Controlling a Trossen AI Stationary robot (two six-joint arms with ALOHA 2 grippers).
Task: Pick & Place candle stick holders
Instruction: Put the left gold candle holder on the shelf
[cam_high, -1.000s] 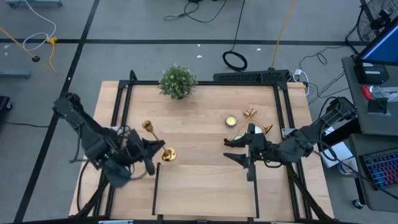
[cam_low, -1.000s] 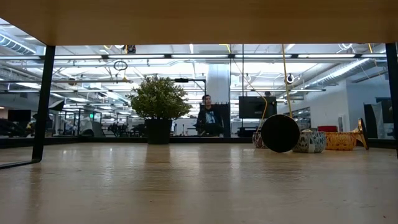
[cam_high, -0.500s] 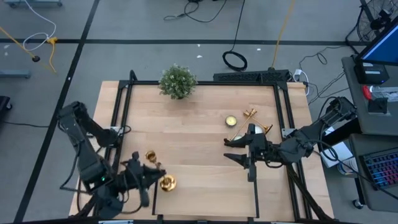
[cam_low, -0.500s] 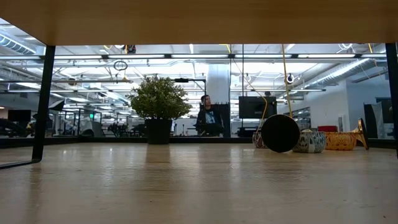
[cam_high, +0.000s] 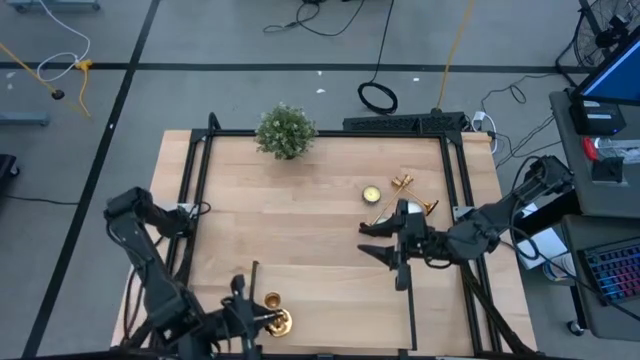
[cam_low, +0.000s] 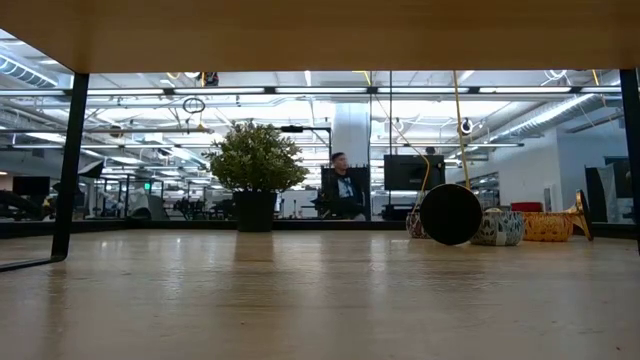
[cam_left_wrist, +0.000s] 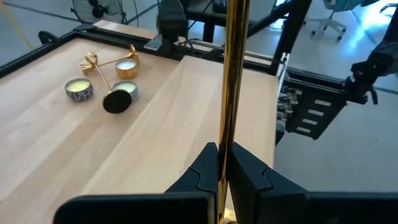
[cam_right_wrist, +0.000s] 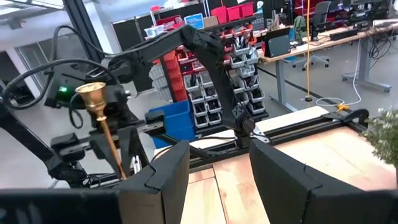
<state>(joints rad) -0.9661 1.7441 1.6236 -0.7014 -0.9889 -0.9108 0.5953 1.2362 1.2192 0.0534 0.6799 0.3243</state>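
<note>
Left claw (cam_high: 262, 318), bottom-left of high view, pinches slim shiny brass candlestick holder (cam_high: 272, 320) by stem near light wooden worktop (cam_high: 320, 250) front edge. Risk: thin stem slips, tips on release. Right claw (cam_high: 385, 243) spread, empty, mid-right beside two remaining brass holders (cam_high: 400, 198).

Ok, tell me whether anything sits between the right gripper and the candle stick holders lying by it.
Nothing visible does. The right gripper hangs open over bare wood, and the two fallen candle stick holders lie just beyond it by the table's right side, with small round candles beside them, not in the path.
</note>
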